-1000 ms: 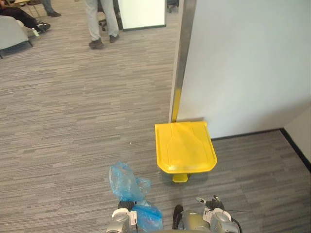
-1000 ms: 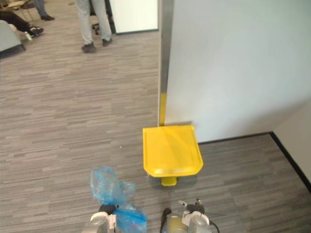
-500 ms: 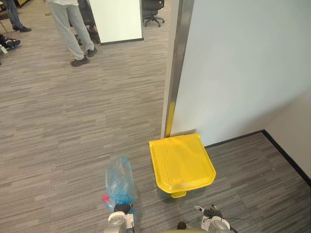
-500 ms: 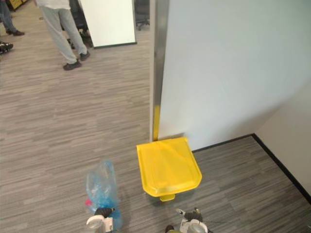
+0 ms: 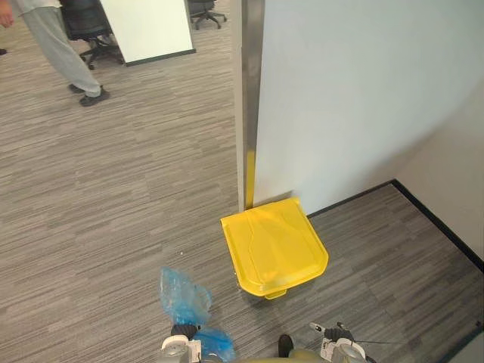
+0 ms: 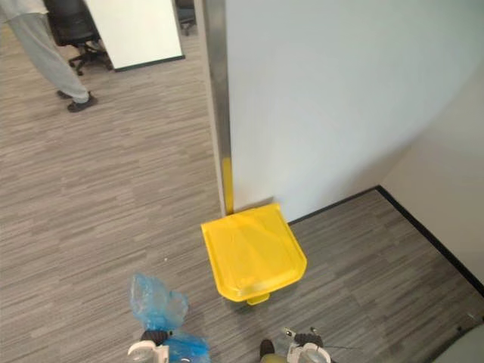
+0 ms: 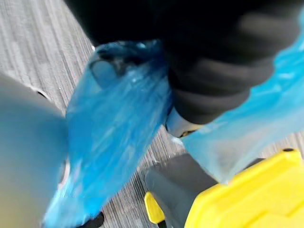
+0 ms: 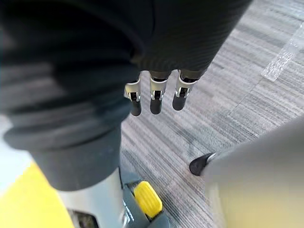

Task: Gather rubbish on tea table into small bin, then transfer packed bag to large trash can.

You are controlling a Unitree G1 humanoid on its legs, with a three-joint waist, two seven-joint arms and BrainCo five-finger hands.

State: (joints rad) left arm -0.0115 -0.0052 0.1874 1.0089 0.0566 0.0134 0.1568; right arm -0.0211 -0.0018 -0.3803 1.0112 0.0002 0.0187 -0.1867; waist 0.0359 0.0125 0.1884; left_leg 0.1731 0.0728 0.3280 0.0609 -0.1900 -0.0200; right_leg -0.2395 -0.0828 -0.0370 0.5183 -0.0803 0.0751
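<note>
Left eye view: the left hand [image 5: 177, 350] carries the crumpled blue plastic bag [image 5: 184, 296], grip unseen. The right hand [image 8: 155, 99] hangs slack and empty, but it need not lift the closed yellow plastic trash-can lid [image 5: 276, 246], which the pedal opens.

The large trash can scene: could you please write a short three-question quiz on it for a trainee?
1. True or false: the yellow lid of the large trash can is raised.
2. Which hand carries the blue bag? A. the left hand B. the right hand C. neither
3. Fill in: low at the can's front sticks out a yellow ___.

Key: 1. False, the lid lies shut. 2. A; the right hand's fingers hang straight and hold nothing. 3. pedal.
</note>
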